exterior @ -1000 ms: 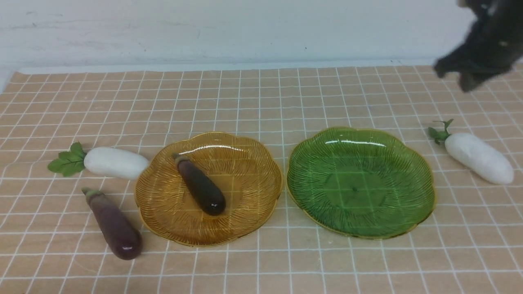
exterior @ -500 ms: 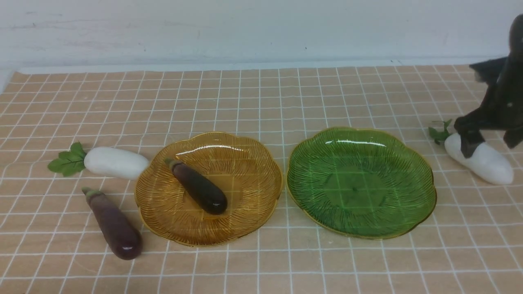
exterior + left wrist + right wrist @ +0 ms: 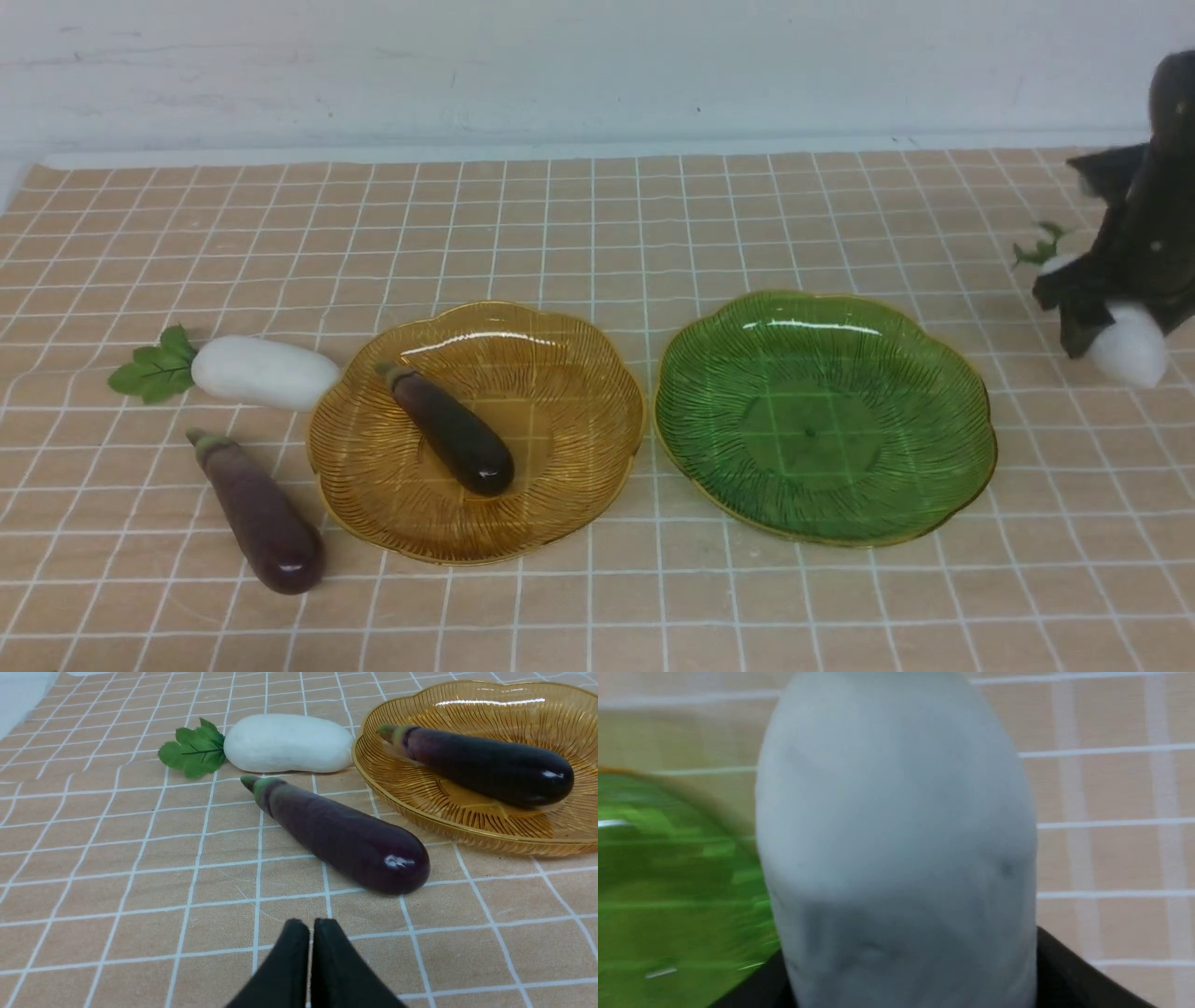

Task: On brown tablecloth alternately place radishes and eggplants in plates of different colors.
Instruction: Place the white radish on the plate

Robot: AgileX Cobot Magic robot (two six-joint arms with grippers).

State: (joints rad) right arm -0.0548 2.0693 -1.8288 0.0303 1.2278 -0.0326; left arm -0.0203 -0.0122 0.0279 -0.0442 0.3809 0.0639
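Step in hand, as judged: transfer of a radish, lifting stage. At the left of the front view, a white radish [image 3: 266, 372] with a leafy top is laid on the brown tablecloth [image 3: 616, 597], its blunt end at the rim of the amber plate. Below it, at the lower left, an eggplant [image 3: 261, 518] is laid on the cloth. The left end effector [image 3: 310, 928], seen at the bottom of its own wrist view, is closed, with nothing held. Left of centre: amber plate [image 3: 579, 467], one eggplant [image 3: 453, 429] lying inside. Right of centre: green plate [image 3: 812, 429], bare.

At the upper right, a second radish [image 3: 1130, 345] is gripped across its body by the right end effector [image 3: 1102, 308], its jaws parted by the width of the vegetable. It appears to be raised from the cloth, leaf end toward the top of the frame.

For the next move, the held radish should be carried leftward in the frame, probably to the green plate, lowered over its middle and released; clearance above the scalloped rim is called for. If alternation is meant plate by plate, the green one is the likelier destination.

Count: radishes, two (one on cloth, one held); eggplants, two (one on cloth, one plated); plates, two (one amber, one green); tablecloth, one; end effectors, two.
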